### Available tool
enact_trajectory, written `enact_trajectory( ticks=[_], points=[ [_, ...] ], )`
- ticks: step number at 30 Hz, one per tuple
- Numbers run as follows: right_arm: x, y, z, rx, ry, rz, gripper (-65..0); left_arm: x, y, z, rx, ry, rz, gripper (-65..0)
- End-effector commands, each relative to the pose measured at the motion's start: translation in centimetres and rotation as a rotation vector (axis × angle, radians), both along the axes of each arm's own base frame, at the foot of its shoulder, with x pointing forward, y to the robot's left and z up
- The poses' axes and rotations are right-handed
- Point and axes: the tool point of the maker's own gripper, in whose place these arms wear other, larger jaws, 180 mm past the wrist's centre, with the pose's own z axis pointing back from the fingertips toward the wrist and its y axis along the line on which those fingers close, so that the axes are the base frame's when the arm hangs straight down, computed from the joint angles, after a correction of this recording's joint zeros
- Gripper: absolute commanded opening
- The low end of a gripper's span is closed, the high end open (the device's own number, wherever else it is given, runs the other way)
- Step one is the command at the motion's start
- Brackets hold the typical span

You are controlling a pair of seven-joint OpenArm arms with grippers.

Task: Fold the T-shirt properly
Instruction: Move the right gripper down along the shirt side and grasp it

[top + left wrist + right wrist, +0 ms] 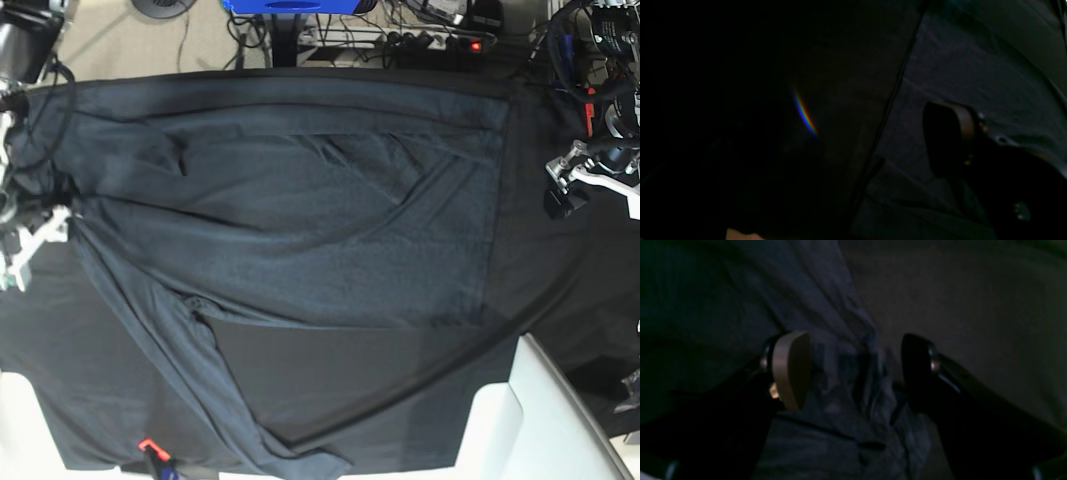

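Grasp step: right gripper (853, 373) is straddling a bunched edge of the slate blue-grey knit T-shirt (330, 250), jaws wide, holding nothing. Left gripper's (562, 190) opening: wide. Next: closing on cloth.

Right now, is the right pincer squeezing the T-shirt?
No, in the right wrist view the right pincer stands open, with bunched folds of the T-shirt lying in the gap between its two fingers.
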Motion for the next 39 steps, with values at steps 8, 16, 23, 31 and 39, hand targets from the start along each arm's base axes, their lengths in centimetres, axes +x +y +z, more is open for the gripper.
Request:
enact_trajectory(
  ticks=[8, 16, 23, 31, 39],
  points=[
    [7.6, 3.2, -0.7, 0.071, -0.044, 0.090, -26.0, 0.7, 0.6, 1.3, 0.024, -0.041, -0.004, 0.0],
    [9.6, 2.4, -3.2, 0.080, -0.031, 0.001, -26.0, 0.6, 0.8, 1.3, 0.026, -0.037, -0.002, 0.0],
    [8.9, 2.4, -5.4, 0.113, 0.003, -0.029, -26.0, -0.4, 1.8, -0.5, 0.007, 0.009, 0.035, 0.0],
    [8.9, 2.2, -5.5, 0.113, -0.003, -0.035, -40.4, 0.2, 1.9, 0.0, 0.010, -0.008, 0.033, 0.0],
    [8.8, 1.1, -5.2, 0.097, -0.007, -0.043, -42.9, 0.9, 1.7, 0.0, -0.002, -0.018, 0.037, 0.0]
  ],
)
